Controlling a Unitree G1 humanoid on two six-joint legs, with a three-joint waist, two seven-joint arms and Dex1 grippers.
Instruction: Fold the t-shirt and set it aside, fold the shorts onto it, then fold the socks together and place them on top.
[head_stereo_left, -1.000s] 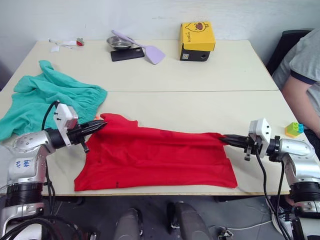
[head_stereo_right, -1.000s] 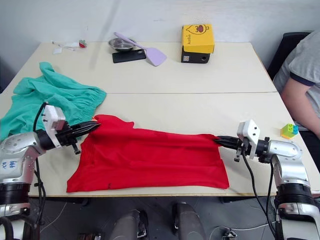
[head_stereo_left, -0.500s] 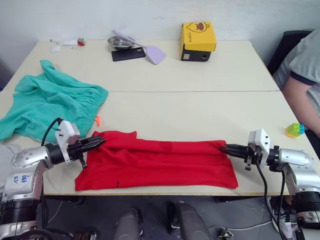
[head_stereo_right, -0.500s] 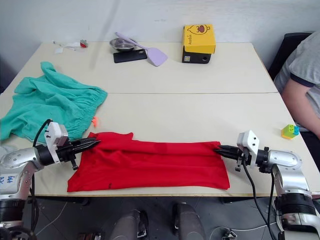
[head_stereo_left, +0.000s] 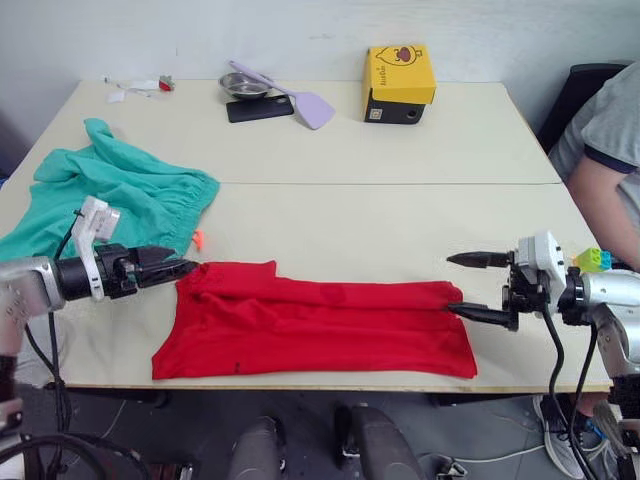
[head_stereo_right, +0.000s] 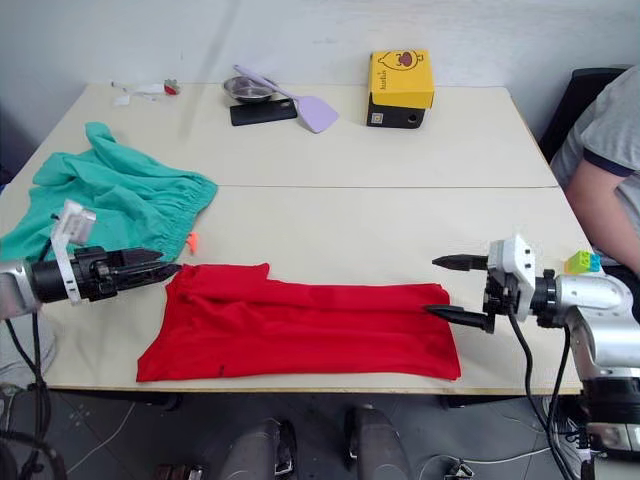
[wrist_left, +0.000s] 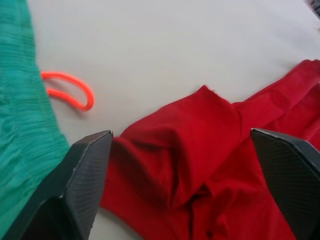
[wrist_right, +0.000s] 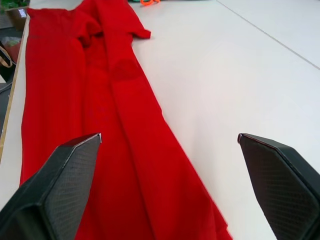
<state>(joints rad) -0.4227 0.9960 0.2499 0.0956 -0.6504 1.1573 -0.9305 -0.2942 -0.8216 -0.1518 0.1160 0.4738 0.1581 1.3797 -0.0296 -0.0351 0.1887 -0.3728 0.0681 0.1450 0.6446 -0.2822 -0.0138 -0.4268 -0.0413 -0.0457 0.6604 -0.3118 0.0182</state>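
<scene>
On the left part of the table (head_stereo_left: 400, 150) lie the shorts (head_stereo_left: 110, 195), crumpled, with their orange drawstring (head_stereo_left: 198, 238) showing on the bare tabletop beside the waistband. Just in front of them the left gripper (head_stereo_left: 180, 267) points toward the t-shirt (head_stereo_left: 310, 320); its fingers are spread apart and hold nothing, their tips just beside the shirt's left end. The t-shirt is folded into a long band along the near edge of the table. At its right end the right gripper (head_stereo_left: 470, 285) is wide open and empty, the lower finger close to the red cloth. Far back stand a small metal bowl (head_stereo_left: 240, 85), a lilac spatula (head_stereo_left: 300, 100), a black phone (head_stereo_left: 256, 108) and a yellow box (head_stereo_left: 400, 75). A small coloured toy block (head_stereo_left: 590, 259) lies near the right edge, where a person (head_stereo_left: 600, 140) sits.
</scene>
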